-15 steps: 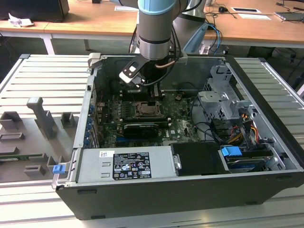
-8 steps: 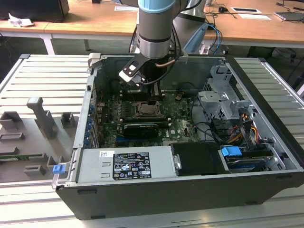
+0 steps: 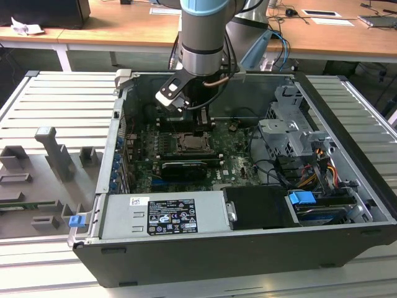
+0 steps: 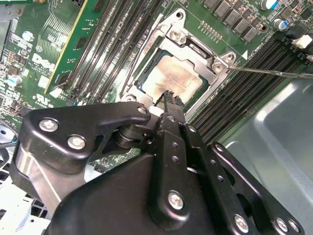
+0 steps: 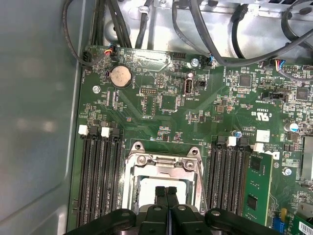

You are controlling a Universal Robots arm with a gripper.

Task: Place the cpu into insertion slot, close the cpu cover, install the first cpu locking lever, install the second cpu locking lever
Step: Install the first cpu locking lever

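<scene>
Cpu [image 4: 172, 78]: seated flat in insertion slot [image 4: 145, 84], pale face up, approx. mid-motherboard [image 5: 166, 103]. Cpu cover [image 4: 191, 45]: silver frame lies round the chip, face visible thru cutout; whether fully down, cannot tell. Thin lever rod [image 4: 269, 72] runs from slot corner out across black memory strips [image 4: 244, 83].

Claw [image 4: 168, 96]: fingers pressed together, nothing between them, tips at edge of cpu face. Touching vs. just above: not clear. In the exterior view the arm [image 3: 201, 37] stands vertical over the slot, inside the open PC case [image 3: 248, 254].

Case lies on its side on pale ribbed metal worktop [image 3: 56, 93]. Grey fixture [image 3: 53, 149] sits on the worktop at the exterior view's left, near the case. Wooden desks [image 3: 124, 28] w/ papers stand behind.
</scene>
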